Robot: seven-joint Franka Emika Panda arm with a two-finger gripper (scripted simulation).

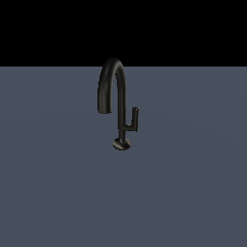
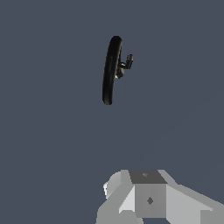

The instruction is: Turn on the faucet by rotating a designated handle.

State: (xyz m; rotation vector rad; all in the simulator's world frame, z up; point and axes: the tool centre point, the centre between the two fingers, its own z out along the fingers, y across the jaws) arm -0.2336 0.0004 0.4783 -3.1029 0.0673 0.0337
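Faucet (image 1: 115,91) upright on flat grey-blue floor (image 1: 48,193), black, glossy, tall arched spout curling over and down toward exterior view's left, thin stem down to small round base disc. Handle (image 1: 133,120) on stem's other side, toward exterior view's right: short stub off lower stem, then straight bar pointing up, roughly parallel to stem, just beside it, not touching spout. Black background above floor line.

No arm or claw in exterior view. Wrist view: grey-white gripper (image 2: 148,197) body only, at frame edge; fingertips out of frame, so opening cannot be told, nothing seen in its grasp. Faucet (image 2: 111,70) well apart from claw, straight ahead of it, seen from above as narrow dark arc. Handle (image 2: 127,62) a small stub poking from arc's side, on far end from claw. Bare floor between claw and faucet. No contact with faucet or handle.
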